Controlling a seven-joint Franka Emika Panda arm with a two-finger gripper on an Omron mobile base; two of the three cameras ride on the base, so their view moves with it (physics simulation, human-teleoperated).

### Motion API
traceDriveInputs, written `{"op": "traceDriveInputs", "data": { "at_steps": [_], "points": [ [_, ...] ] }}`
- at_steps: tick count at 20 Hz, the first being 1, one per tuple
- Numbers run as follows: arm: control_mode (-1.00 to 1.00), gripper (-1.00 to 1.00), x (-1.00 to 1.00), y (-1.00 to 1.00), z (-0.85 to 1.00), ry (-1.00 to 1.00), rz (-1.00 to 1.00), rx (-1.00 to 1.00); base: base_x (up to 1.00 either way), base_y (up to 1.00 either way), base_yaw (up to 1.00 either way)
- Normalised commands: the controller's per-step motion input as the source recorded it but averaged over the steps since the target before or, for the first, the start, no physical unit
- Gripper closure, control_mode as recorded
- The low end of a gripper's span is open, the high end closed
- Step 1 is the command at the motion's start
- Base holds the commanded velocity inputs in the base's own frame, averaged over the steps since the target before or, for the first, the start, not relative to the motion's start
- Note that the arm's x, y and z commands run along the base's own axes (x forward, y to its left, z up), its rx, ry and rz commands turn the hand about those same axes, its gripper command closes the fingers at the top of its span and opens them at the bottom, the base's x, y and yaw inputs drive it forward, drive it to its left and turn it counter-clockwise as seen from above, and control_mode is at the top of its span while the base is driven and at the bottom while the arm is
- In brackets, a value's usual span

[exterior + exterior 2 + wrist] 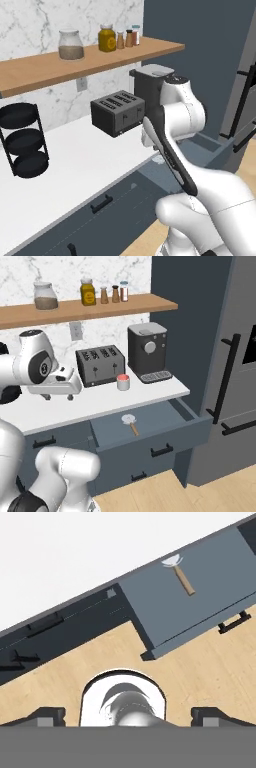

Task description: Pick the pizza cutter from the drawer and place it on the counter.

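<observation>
The drawer [165, 421] is pulled out from under the white counter [100, 401]. In it lies the pizza cutter [130, 423], its round pale blade toward the counter and its tan handle toward the drawer front. My gripper [59, 398] hangs open above the floor in front of the counter, just to the left of the drawer, with nothing between its fingers. The hand view looks down past the wide-apart fingertips [47, 714] at the floor, with the pizza cutter [180, 574] inside the drawer [210, 607] at the upper right. The drawer's corner [212, 150] pokes out behind my arm.
A toaster [100, 364], a small white cup with a red top [123, 382] and a coffee machine [148, 353] stand at the back of the counter above the drawer. A wooden shelf [125, 305] carries jars. A black tiered stand [22, 140] sits left; a tall unit [230, 381] stands right.
</observation>
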Motion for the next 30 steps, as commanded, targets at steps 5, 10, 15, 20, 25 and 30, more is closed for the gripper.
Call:
{"op": "traceDriveInputs", "data": {
  "at_steps": [5,10,15,20,25,30],
  "points": [
    [-1.00,-1.00,0.25,-1.00,-0.37,0.10,-0.22,0.05,0.00,0.00,0.00],
    [-1.00,-1.00,0.36,-1.00,-0.47,0.19,-0.32,0.07,0.00,0.00,0.00],
    [-1.00,-1.00,0.16,-1.00,-0.59,0.17,-0.40,0.08,0.00,0.00,0.00],
    [-1.00,-1.00,0.08,-0.99,-0.69,0.02,-0.36,0.01,0.00,0.00,0.00],
    [-1.00,-1.00,0.42,-0.54,-0.38,0.00,-0.01,0.01,0.00,0.00,0.00],
    [-1.00,-1.00,0.74,-0.04,-0.54,0.00,-0.03,0.00,0.00,0.00,0.00]
  ]
}}
